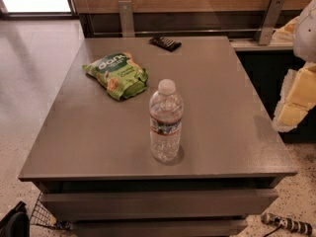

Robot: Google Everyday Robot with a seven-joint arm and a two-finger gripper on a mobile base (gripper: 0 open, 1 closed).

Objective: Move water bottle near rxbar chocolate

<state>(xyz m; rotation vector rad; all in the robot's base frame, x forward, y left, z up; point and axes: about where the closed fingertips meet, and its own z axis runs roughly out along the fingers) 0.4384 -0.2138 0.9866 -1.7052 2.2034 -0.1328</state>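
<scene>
The water bottle (166,120), clear ribbed plastic with a white cap and a white, red and blue label band, stands upright near the front middle of the grey table (227,112). The rxbar chocolate (165,43), a small flat dark bar, lies at the table's far edge, well behind the bottle. My gripper (292,105), white with yellowish parts, hangs at the right edge of the view, beside the table's right side and far from the bottle. It holds nothing that I can see.
A green crinkly snack bag (116,74) lies left of centre, between bottle and bar but off to the left. A wall rail with two metal brackets (126,18) runs behind the table. A striped cable end (289,224) lies on the floor at the front right.
</scene>
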